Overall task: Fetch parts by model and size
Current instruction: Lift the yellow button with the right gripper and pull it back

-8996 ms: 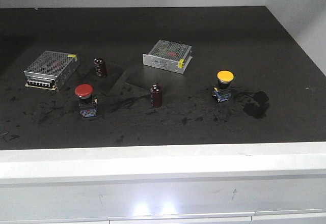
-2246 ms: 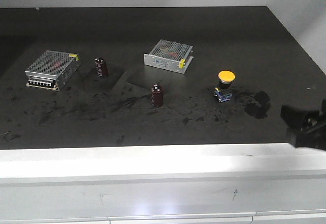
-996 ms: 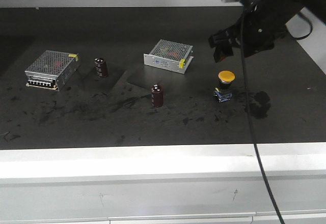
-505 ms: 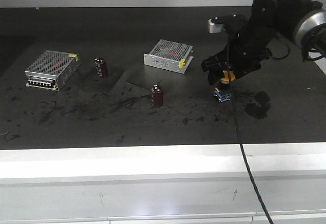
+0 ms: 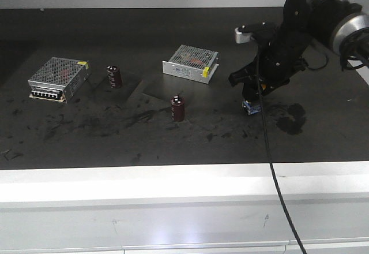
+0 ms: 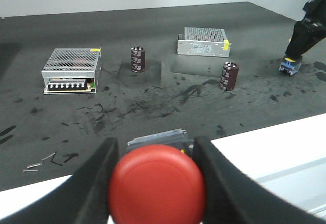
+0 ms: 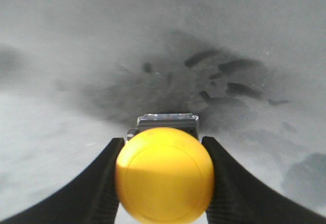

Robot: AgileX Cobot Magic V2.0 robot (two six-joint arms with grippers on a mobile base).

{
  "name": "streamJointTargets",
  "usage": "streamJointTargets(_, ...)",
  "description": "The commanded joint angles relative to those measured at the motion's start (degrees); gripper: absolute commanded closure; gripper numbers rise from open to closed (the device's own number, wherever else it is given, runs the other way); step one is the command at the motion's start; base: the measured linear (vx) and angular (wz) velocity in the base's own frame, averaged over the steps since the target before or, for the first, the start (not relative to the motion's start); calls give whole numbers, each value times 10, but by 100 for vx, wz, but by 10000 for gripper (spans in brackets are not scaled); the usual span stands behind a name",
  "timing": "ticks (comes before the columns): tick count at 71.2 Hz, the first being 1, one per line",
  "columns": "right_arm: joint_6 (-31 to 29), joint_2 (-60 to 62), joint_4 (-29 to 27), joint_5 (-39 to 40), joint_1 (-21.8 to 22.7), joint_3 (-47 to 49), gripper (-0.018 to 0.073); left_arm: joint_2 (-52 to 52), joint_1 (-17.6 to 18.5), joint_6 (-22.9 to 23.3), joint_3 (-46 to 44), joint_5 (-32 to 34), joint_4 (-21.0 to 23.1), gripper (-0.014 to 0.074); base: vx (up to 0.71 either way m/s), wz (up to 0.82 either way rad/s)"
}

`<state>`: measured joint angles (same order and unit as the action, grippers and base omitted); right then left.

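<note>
In the left wrist view, the red-capped push-button switch (image 6: 157, 183) fills the gap of my left gripper (image 6: 153, 147), which is shut on its cap, held above the white front ledge. The left gripper is out of the front view. My right gripper (image 5: 254, 90) is down on the yellow-capped switch, whose blue base (image 5: 251, 107) rests on the dark table at the right. In the right wrist view the yellow cap (image 7: 164, 175) sits between the black fingers (image 7: 104, 178), both touching its sides, with the right gripper (image 7: 163, 141) shut on it.
Two silver perforated boxes (image 5: 59, 78) (image 5: 190, 62) lie at left and centre back. Two maroon capacitors (image 5: 114, 76) (image 5: 178, 108) stand near them. A dark stain (image 5: 291, 118) marks the table right of the yellow switch. A cable (image 5: 271, 167) hangs across the white front ledge (image 5: 173, 179).
The right arm has come in from the right and dropped onto the yellow switch, its fingers now around the cap. The red switch is gone from its earlier spot on the table.
</note>
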<state>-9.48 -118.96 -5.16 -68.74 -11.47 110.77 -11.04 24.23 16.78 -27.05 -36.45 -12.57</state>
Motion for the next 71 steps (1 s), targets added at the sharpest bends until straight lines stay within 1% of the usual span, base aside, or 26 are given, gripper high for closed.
streamJointTargets(1,-7,71,-14,14,2,19,570,-6,2,2,-14,41,-4,603,0,0)
streamJointTargets(23,-4,204,7,23,2,17,566,-6,2,2,-14,41,-4,603,0,0)
streamJointTargets(27,-3,227,7,30,2,15,564,-6,2,2,-14,41,-4,603,0,0)
streamJointTargets(31,-3,257,8,54,2,-7,564,-6,2,2,-14,41,-4,603,0,0)
streamJointTargets(37,3,309,9,97,2,-73,564,-6,2,2,-14,41,-4,603,0,0)
streamJointTargets(43,8,370,10,140,2,-159,564,-6,2,2,-14,41,-4,603,0,0)
streamJointTargets(54,8,506,10,257,2,-338,564,-6,2,2,-14,41,-4,603,0,0)
streamJointTargets(55,9,543,8,286,2,-382,564,-6,2,2,-14,41,-4,603,0,0)
streamJointTargets(59,9,590,6,328,2,-444,564,-6,2,2,-14,41,-4,603,0,0)
streamJointTargets(71,9,719,1,413,2,-582,564,-6,2,2,-14,41,-4,603,0,0)
